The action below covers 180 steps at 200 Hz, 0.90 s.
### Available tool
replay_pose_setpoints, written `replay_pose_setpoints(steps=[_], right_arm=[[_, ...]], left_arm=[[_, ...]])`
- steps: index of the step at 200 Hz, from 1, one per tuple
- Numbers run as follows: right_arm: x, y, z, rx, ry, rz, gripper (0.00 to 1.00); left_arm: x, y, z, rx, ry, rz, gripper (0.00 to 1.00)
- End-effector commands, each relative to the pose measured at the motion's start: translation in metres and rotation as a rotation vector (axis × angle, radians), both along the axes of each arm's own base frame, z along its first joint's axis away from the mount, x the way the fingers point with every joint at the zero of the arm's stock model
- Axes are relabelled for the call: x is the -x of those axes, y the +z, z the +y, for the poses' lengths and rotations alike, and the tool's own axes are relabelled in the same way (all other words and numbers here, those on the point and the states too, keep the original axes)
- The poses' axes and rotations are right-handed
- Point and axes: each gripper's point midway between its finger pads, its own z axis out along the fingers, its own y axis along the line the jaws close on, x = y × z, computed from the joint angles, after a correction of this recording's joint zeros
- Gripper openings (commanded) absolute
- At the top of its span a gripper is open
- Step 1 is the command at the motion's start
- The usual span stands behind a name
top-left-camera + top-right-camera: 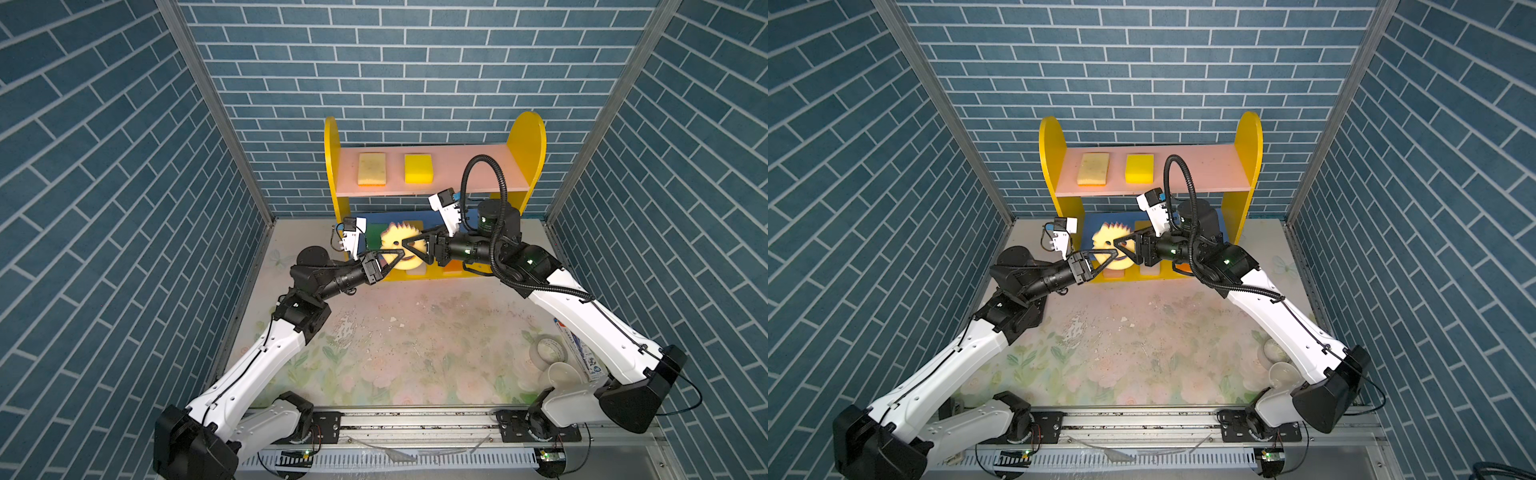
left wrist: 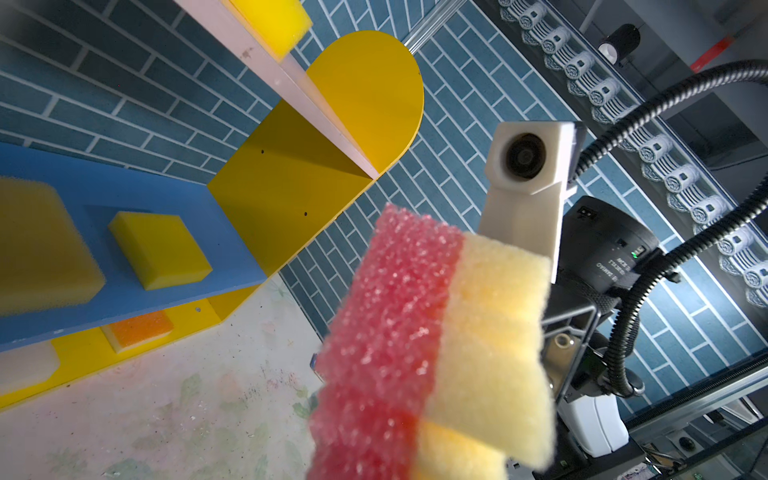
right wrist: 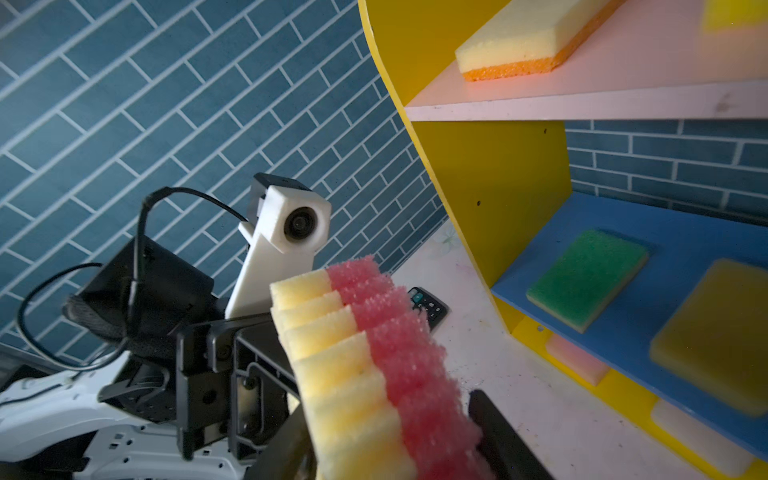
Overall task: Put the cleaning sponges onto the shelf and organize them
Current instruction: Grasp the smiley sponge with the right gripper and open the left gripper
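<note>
Wrist views show a pink back on the scalloped sponge (image 3: 345, 374), top views just yellow. Left jaws clamp it; right jaws straddle it, grip unclear. Floral counter (image 1: 415, 332), blue brick walls (image 1: 374, 62).

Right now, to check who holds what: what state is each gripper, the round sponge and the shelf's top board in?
Left gripper, shut on the round sponge.
Right gripper, straddling it; grip unclear.
Round sponge, in the air before the shelf.
Top board, tan sponge and yellow sponge lying flat, apart.
</note>
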Motion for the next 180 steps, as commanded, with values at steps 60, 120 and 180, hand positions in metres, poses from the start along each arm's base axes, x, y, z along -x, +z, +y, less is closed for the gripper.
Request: replay_pose_setpoints(steps=[60, 120, 180], right_arm=[[0.016, 0.02, 0.009, -0.078, 0.124, 0.036, 0.0], [-0.005, 0.033, -0.024, 0.013, -0.065, -0.035, 0.0], [-0.029, 0.051, -0.064, 0.022, -0.213, -0.06, 0.0]], left_arm=[[0.012, 0.029, 0.0, -0.002, -0.026, -0.111, 0.24], [0.013, 0.017, 0.058, -0.153, 0.239, -0.122, 0.93], [0.045, 0.012, 0.138, -0.354, 0.58, -0.199, 1.0]])
